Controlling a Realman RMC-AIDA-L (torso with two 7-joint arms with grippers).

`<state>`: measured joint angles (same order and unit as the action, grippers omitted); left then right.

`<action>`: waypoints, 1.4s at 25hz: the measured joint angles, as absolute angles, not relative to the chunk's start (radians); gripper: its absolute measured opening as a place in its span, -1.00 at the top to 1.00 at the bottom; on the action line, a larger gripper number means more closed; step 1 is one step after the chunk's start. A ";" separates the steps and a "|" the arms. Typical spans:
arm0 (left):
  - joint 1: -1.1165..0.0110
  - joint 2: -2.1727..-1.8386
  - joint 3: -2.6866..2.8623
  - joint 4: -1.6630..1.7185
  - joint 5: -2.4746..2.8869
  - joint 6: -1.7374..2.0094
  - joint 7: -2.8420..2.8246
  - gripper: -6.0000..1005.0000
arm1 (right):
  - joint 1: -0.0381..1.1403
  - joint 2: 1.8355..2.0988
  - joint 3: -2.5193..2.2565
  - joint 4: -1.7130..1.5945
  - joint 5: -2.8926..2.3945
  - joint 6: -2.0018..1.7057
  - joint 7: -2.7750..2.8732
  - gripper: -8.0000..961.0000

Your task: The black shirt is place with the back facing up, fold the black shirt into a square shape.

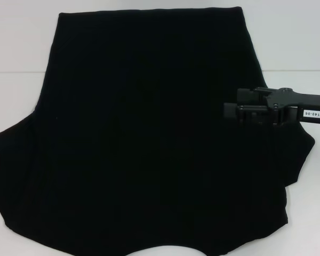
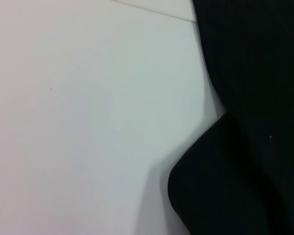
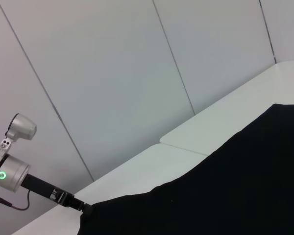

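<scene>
The black shirt lies spread flat over most of the white worktop, both sleeves out to the sides. The right claw reaches in over the shirt's right side; it is open. The left claw shows in the right wrist view, at the shirt's edge.

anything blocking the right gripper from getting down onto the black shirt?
Nothing visible. In the head view the right gripper is over the right side of the large plain black fabric shirt, which lies spread on the white table. No other object lies on the fabric.
</scene>
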<state>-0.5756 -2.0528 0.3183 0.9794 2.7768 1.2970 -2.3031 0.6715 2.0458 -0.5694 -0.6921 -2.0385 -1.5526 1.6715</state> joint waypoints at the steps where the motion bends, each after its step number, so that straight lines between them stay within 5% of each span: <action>1: -0.575 -2.053 0.318 0.980 2.777 1.292 -2.304 0.99 | 0.671 2.046 -0.569 -0.692 -2.038 -1.552 1.671 -0.84; 35: -0.517 -2.060 0.202 1.033 2.767 1.302 -2.319 0.99 | 0.672 2.060 -0.571 -0.689 -2.039 -1.529 1.667 -0.84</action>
